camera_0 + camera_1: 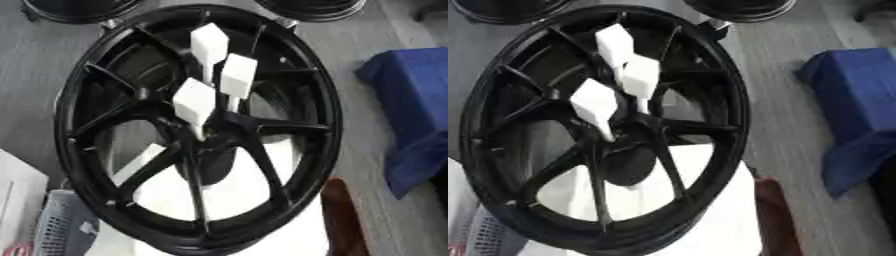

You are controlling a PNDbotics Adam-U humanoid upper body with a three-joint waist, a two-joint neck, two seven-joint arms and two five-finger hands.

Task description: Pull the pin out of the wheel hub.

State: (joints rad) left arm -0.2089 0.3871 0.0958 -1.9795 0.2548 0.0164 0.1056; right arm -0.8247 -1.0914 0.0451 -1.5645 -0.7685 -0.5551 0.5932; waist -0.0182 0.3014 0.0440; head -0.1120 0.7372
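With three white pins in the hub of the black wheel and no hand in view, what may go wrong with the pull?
1. The three white pins stand close together in the wheel hub, so a hand reaching for one may knock its neighbours.
2. The black wheel appears to stand tilted on a white support; a sideways pull might shift it.
3. Neither hand is in view, so the approach cannot be judged.
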